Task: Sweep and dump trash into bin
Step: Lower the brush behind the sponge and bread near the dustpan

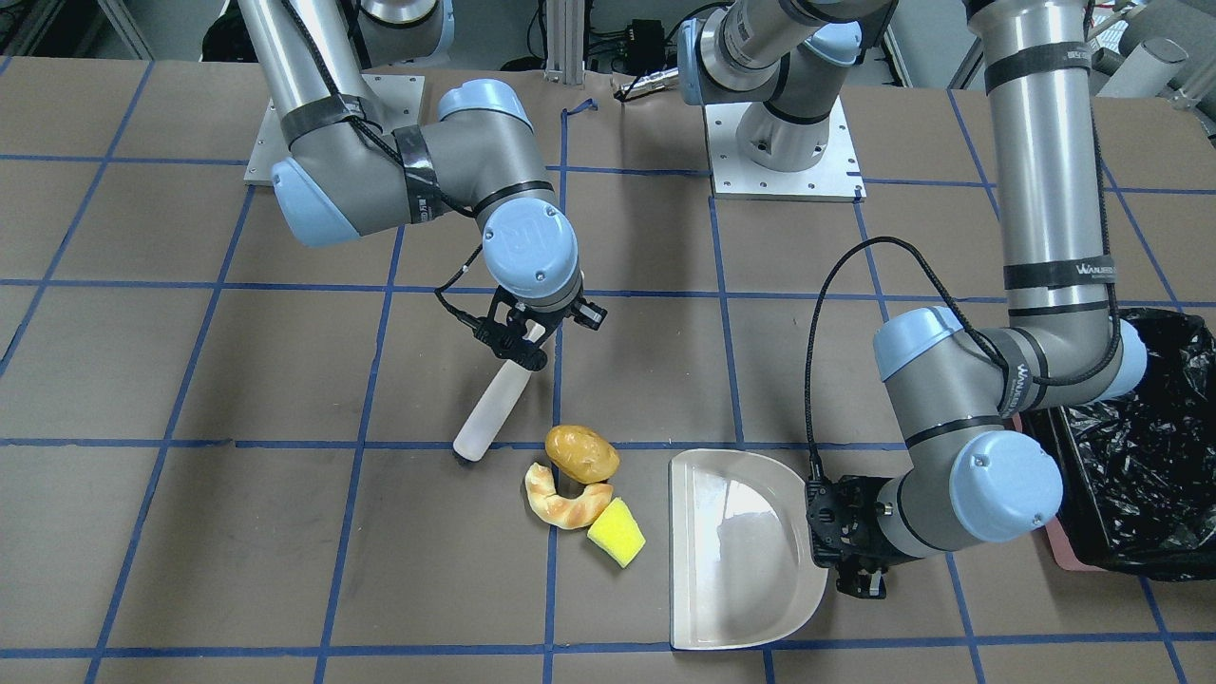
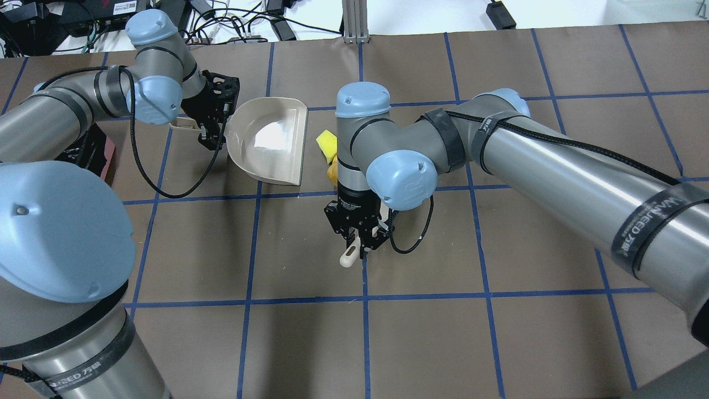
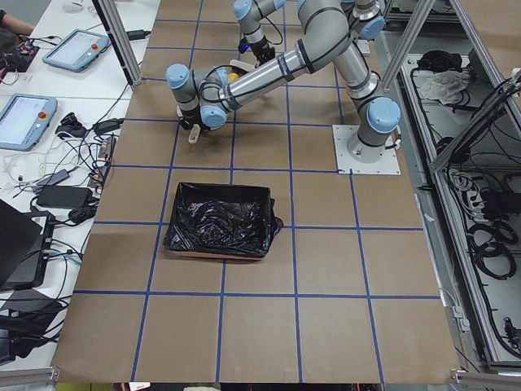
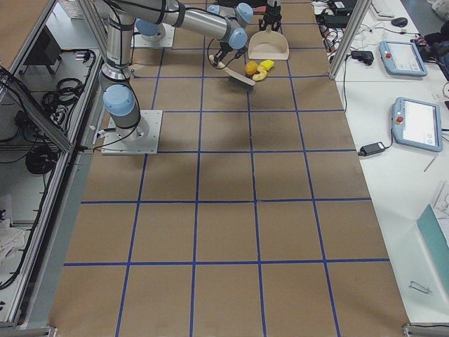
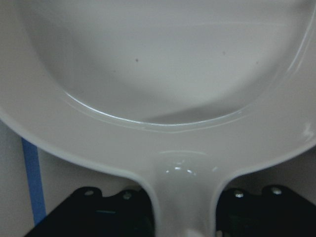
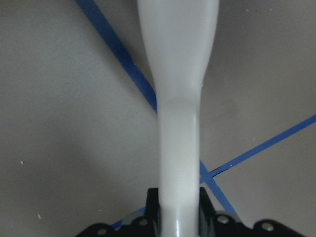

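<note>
The right tool (image 1: 520,340) is clenched on a smooth white brush (image 1: 489,410), which tilts down to the brown paper table (image 1: 190,380). Viewed from across the table, a glossy potato lump (image 1: 581,453), a curved croissant piece (image 1: 559,501) and a yellow sponge wedge (image 1: 617,533) lie clustered at 4 o'clock of the brush tip. At their 3 o'clock, a narrow gap away, is the straight lip of the beige dustpan (image 1: 731,560), its handle grasped by the left tool (image 1: 850,543). The crinkled black-lined bin (image 1: 1145,446) lies further on toward 3 o'clock.

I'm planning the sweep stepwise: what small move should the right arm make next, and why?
Probably push the brush toward the dustpan, which the left gripper holds. The potato-like lump, croissant piece and sponge wedge lie between the brush and the pan's open edge, and the pan is empty.
</note>
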You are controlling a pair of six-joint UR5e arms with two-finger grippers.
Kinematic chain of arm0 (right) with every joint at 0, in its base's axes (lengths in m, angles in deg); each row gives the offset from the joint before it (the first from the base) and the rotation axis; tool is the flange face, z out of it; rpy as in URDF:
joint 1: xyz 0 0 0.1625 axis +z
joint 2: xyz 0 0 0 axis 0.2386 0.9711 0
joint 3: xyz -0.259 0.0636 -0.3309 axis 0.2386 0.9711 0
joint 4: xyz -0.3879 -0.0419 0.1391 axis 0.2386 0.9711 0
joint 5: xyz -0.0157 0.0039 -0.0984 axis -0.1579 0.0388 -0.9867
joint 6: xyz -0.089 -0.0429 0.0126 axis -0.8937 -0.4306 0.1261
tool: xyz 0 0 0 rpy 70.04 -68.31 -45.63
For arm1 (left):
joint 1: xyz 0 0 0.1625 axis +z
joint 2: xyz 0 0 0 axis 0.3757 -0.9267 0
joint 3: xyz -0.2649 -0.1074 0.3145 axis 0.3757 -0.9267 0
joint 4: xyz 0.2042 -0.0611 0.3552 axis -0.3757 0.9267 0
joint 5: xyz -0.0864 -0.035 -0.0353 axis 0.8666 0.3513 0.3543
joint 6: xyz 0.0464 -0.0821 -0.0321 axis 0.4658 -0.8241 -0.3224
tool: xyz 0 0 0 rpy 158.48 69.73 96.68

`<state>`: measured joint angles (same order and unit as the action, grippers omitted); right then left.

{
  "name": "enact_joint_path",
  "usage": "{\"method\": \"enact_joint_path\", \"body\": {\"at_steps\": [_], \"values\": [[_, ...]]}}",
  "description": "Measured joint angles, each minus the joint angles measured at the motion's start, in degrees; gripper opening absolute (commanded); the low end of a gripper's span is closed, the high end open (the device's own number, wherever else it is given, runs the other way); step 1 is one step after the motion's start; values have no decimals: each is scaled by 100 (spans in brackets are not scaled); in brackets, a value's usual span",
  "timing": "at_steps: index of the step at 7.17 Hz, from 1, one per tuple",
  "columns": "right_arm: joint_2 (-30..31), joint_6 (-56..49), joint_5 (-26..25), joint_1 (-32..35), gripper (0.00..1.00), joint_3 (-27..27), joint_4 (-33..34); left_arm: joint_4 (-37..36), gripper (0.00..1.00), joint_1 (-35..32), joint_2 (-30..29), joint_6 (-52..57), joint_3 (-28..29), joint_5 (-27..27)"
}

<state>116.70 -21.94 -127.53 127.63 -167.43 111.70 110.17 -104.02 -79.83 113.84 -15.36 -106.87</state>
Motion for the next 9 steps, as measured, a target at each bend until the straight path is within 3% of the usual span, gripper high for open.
{"method": "enact_joint_path", "body": {"at_steps": [9], "values": [[-805, -32, 158, 43, 23, 1078, 257, 6, 5, 6, -6, 38, -9, 31]]}}
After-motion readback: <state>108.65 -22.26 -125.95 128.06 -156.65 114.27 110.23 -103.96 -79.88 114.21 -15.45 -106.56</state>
